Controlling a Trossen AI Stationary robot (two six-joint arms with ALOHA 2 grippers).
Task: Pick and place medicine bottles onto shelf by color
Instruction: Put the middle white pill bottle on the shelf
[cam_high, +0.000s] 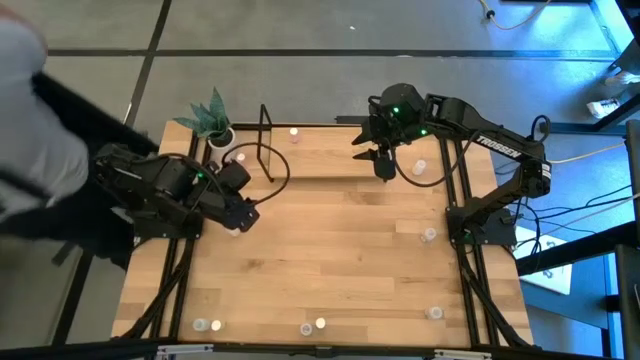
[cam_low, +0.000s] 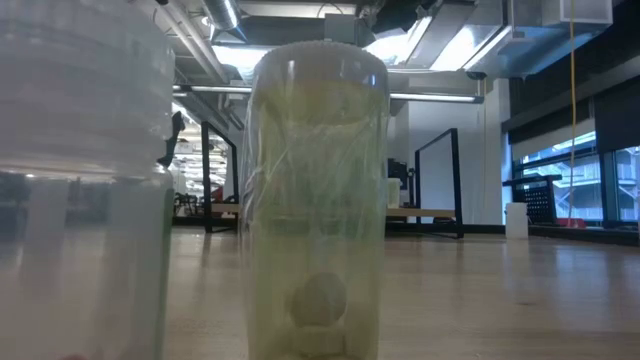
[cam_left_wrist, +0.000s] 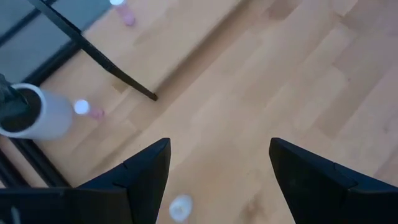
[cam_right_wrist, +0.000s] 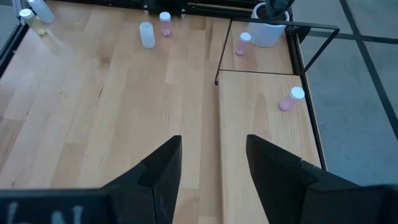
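Small whitish medicine bottles stand scattered on the wooden table. One bottle (cam_left_wrist: 180, 207) stands on the tabletop just below my left gripper (cam_left_wrist: 214, 180), which hangs open above the table's left part (cam_high: 240, 215) and touches nothing. My right gripper (cam_right_wrist: 214, 168) hangs open over the near edge of the shelf (cam_right_wrist: 261, 130), a light board framed by black rods at the table's far side (cam_high: 330, 150). One white-capped pink bottle stands on the shelf board. More bottles (cam_right_wrist: 147, 34) (cam_right_wrist: 165, 23) stand on the table beside it.
A white pot with a green plant (cam_high: 218, 130) stands at the shelf's left end. Other bottles stand near the right edge (cam_high: 428, 235) and along the near edge (cam_high: 320, 324) (cam_high: 200, 324); two stand right before the low camera (cam_low: 315, 200). The table's middle is bare wood.
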